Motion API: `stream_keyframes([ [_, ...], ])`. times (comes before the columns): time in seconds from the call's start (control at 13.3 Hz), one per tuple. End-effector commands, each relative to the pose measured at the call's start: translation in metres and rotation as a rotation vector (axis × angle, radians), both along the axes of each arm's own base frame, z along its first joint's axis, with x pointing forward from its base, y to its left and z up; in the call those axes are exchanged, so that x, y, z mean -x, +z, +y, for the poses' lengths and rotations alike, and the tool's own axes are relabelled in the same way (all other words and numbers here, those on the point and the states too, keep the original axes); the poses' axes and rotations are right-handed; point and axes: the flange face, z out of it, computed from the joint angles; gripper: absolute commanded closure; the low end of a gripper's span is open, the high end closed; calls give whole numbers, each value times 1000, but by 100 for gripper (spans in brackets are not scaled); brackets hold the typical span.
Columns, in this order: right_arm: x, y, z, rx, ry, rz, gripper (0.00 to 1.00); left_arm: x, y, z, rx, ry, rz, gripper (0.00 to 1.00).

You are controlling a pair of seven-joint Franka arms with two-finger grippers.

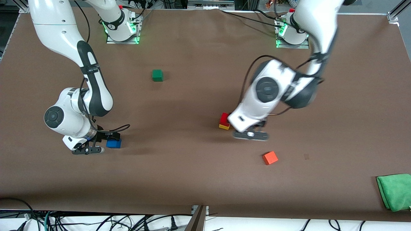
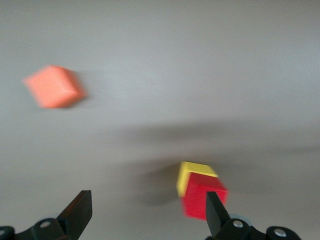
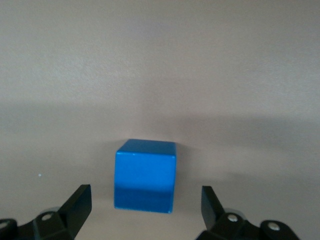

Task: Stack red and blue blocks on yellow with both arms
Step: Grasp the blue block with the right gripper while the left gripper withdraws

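Observation:
The red block (image 1: 224, 117) sits on top of the yellow cube (image 1: 224, 126) near the table's middle. My left gripper (image 1: 253, 128) is open and empty, just beside this stack toward the left arm's end. In the left wrist view the red block (image 2: 202, 196) and the yellow cube (image 2: 192, 172) lie by one fingertip of the open left gripper (image 2: 147, 212). The blue block (image 1: 114, 143) rests on the table toward the right arm's end. My right gripper (image 1: 104, 141) is low beside it. In the right wrist view the blue block (image 3: 145, 175) lies just ahead of the open right gripper (image 3: 146, 202).
A dark green cube (image 1: 157, 75) lies nearer the robot bases. An orange cube (image 1: 270, 158) lies nearer the front camera than the stack and also shows in the left wrist view (image 2: 52, 86). A green cloth (image 1: 395, 191) lies at the corner by the left arm's end.

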Motion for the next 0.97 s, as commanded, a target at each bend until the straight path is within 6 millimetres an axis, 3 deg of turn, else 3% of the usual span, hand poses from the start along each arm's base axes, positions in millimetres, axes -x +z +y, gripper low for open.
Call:
stream_keyframes([
  [0.0,2,-9,-1,-22,-4,-18,17,-4,78,93,2,124,-26,0],
  [0.22,3,-21,-2,-14,-2,-20,28,0,154,189,0,264,-99,0],
  [0.38,3,-20,-1,-14,-2,-20,38,21,182,232,-38,251,-48,0],
  [0.45,2,-17,1,-16,1,-21,48,28,192,255,-54,208,-33,0],
  [0.53,1,-11,9,-22,5,-22,57,34,199,281,-63,177,-17,0],
  [0.67,1,4,20,-41,-4,8,62,46,207,319,-32,156,25,0],
  [0.82,1,40,62,-72,-52,48,62,48,201,333,-35,167,62,0],
  [0.9,1,63,97,-74,-91,85,62,46,198,333,-42,169,68,0],
])
